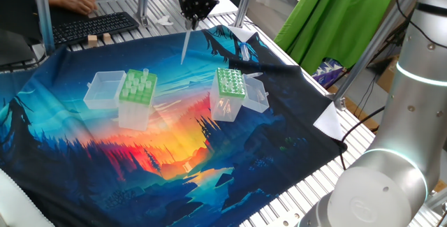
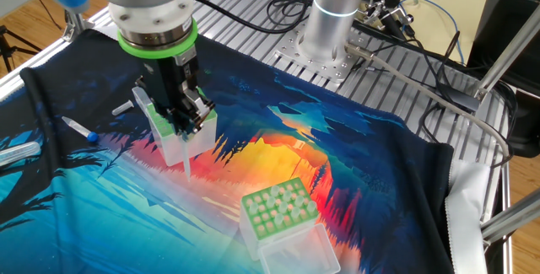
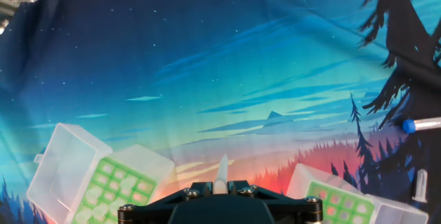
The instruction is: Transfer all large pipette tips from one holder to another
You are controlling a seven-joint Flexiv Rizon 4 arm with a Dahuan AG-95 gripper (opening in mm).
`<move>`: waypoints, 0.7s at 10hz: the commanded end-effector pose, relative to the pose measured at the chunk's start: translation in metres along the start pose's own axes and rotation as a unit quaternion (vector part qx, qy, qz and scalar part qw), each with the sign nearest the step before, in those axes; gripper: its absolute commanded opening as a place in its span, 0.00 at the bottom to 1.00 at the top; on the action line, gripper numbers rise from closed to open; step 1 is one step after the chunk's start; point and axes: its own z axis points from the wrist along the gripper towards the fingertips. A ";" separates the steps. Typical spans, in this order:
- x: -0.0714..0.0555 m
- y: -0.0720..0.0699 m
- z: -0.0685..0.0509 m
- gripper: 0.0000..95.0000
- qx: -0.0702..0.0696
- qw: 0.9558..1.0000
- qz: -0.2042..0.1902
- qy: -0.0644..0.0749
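Note:
My gripper (image 1: 193, 19) is shut on one large pipette tip (image 1: 186, 45), which hangs point down high above the cloth at the far side. The tip also shows between the fingers in the hand view (image 3: 222, 172). The light-green wide-holed holder (image 1: 136, 94) stands at the left with its lid (image 1: 103, 89) open; a few tips (image 1: 145, 75) stick up from it. The narrower darker-green holder (image 1: 229, 87) stands to its right. In the other fixed view the gripper (image 2: 187, 126) partly hides the narrower holder (image 2: 198, 139); the wide-holed holder (image 2: 278, 211) is near the front.
A keyboard (image 1: 94, 24), a person's hand (image 1: 77, 2) and small wooden blocks (image 1: 98, 40) lie beyond the cloth. A blue-capped tube (image 2: 80, 129) and a clear tube (image 2: 17, 152) lie on the cloth. The arm's base (image 2: 337, 13) stands at the table's edge.

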 end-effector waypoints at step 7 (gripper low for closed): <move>0.000 0.000 0.000 0.00 0.004 0.996 0.089 -0.009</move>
